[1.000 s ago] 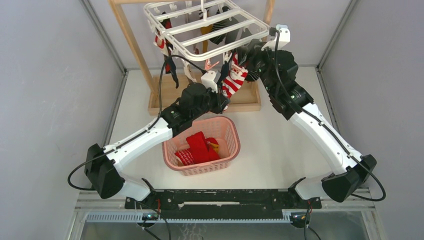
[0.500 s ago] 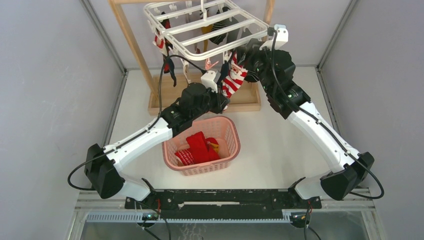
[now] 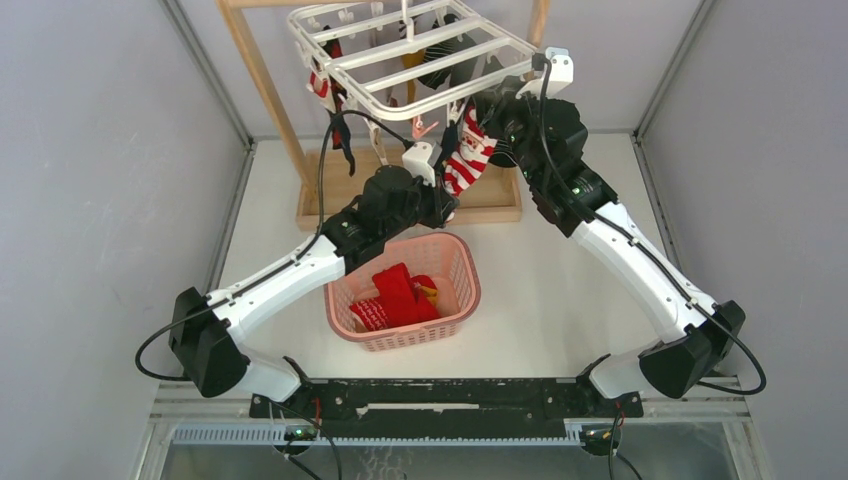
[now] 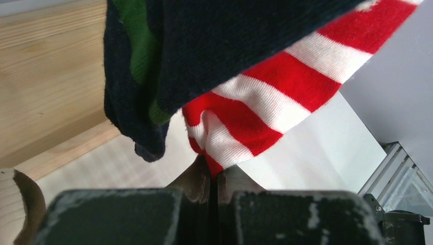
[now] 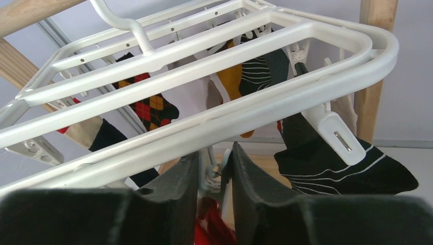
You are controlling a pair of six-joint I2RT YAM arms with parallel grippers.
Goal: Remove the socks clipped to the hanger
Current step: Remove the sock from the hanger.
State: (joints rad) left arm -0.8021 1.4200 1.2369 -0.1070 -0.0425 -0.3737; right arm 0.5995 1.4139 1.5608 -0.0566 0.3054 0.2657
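The white hanger (image 3: 420, 55) hangs from the wooden stand with several socks clipped under it. A red-and-white striped sock (image 3: 468, 155) hangs from its near rail. My left gripper (image 4: 213, 176) is shut on the toe of that sock (image 4: 265, 97), beside a dark navy-and-green sock (image 4: 153, 76). My right gripper (image 5: 214, 168) is shut on the white clip (image 5: 213, 171) that holds the red sock, just under the hanger's front rail (image 5: 204, 122). Argyle (image 5: 153, 107), mustard (image 5: 232, 81) and black striped (image 5: 332, 163) socks hang behind.
A pink basket (image 3: 455, 300) with red socks (image 3: 395, 295) stands on the table below my left arm. The wooden stand's base (image 3: 490, 205) and post (image 3: 265, 85) are behind it. Grey walls close in both sides.
My right gripper has barely moved at the hanger's front rail. The left arm and the red striped sock have hardly moved.
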